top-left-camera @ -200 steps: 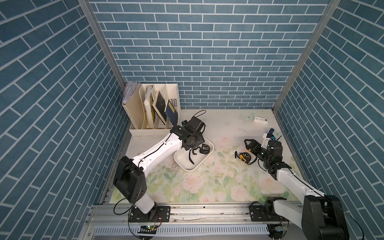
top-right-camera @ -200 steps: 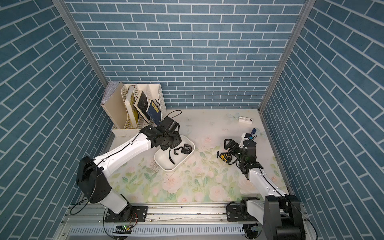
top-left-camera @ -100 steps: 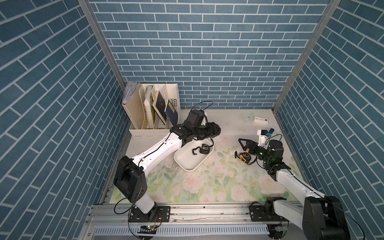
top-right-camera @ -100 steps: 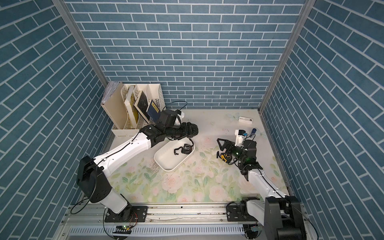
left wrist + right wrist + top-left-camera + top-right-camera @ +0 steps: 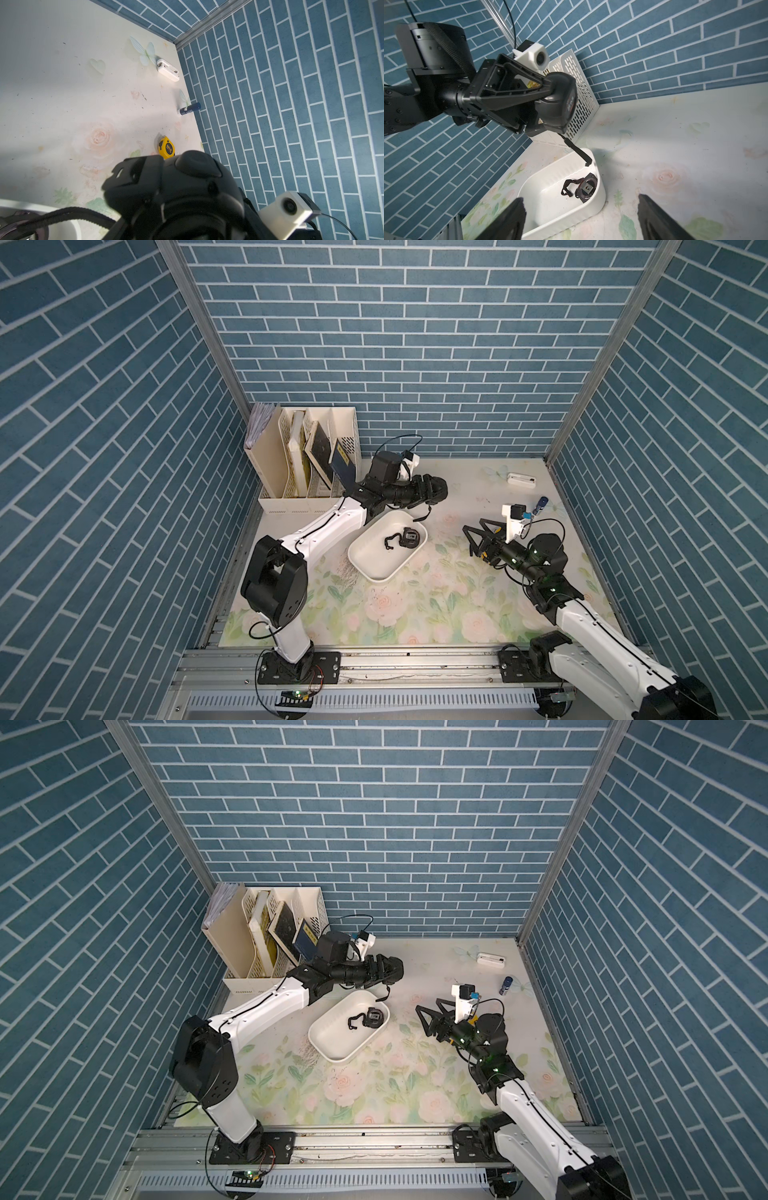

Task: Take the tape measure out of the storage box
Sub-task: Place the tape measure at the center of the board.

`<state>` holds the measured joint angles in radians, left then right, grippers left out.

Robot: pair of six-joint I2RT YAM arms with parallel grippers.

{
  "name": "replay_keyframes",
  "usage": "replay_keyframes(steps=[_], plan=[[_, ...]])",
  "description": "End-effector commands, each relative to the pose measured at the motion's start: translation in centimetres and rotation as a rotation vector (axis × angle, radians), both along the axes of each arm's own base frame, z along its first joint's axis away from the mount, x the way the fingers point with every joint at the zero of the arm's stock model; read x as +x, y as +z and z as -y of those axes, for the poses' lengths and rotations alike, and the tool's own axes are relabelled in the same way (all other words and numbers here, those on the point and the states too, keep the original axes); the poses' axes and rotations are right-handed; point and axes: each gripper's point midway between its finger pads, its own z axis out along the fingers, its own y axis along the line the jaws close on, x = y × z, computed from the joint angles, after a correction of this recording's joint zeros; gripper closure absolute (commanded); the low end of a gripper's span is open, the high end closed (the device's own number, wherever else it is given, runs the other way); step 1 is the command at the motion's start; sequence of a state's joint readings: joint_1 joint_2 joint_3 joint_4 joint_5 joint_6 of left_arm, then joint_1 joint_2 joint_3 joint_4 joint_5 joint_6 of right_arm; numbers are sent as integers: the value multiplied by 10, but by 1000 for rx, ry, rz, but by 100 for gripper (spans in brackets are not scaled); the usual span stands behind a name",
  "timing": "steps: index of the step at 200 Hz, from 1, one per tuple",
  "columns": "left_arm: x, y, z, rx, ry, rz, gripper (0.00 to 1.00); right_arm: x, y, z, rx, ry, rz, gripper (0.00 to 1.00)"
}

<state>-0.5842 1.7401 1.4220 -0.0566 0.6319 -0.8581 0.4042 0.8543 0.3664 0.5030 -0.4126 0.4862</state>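
**Clearly out of the tray: left gripper is holding the tape measure aloft**

Up in the air, the left gripper (image 5: 546, 91) is pinching the dark tape measure (image 5: 562, 113), its jaws pressing on opposite sides of the case so the rounded body is not slipping free. Below its fingertips the storage box (image 5: 374, 562) is sitting on the flowered table (image 5: 415, 614). The tape measure is hanging above the box's rim and touching nothing, with only its wrist strap (image 5: 578, 152) dangling toward that rim. This height is probably keeping the strap from snagging the wall as the load is being carried outward. Beneath the gripper, inside the box, a small round black item (image 5: 409, 538) with its own cord is lying against the wall; what it is I cannot tell. Opposite, the right gripper (image 5: 469, 541) is hovering empty with fingers spread wide, well apart from the tape measure, perhaps waiting its turn.
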Motion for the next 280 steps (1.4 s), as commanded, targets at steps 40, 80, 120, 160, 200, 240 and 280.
replay_keyframes(steps=[40, 80, 120, 160, 200, 240, 280], plan=[[-3, 16, 14, -80, 4, -10, 100, 21, 10, -25, -98, -78, 182, 15], [-8, 10, 17, -126, 39, -58, 100, 32, 8, -40, -125, -102, 207, 16], [-17, 3, 27, -179, 58, -117, 100, 39, 14, -47, -117, -134, 243, 16], [-23, 5, 35, -201, 61, -126, 100, 44, 17, -55, -124, -124, 265, 17], [-26, 0, 40, -217, 64, -161, 100, 49, 18, -55, -116, -141, 273, 17], [-32, -1, 44, -241, 53, -178, 100, 56, 16, -56, -111, -164, 269, 22], [-34, -2, 45, -250, 53, -186, 100, 61, 18, -57, -98, -180, 282, 27]])
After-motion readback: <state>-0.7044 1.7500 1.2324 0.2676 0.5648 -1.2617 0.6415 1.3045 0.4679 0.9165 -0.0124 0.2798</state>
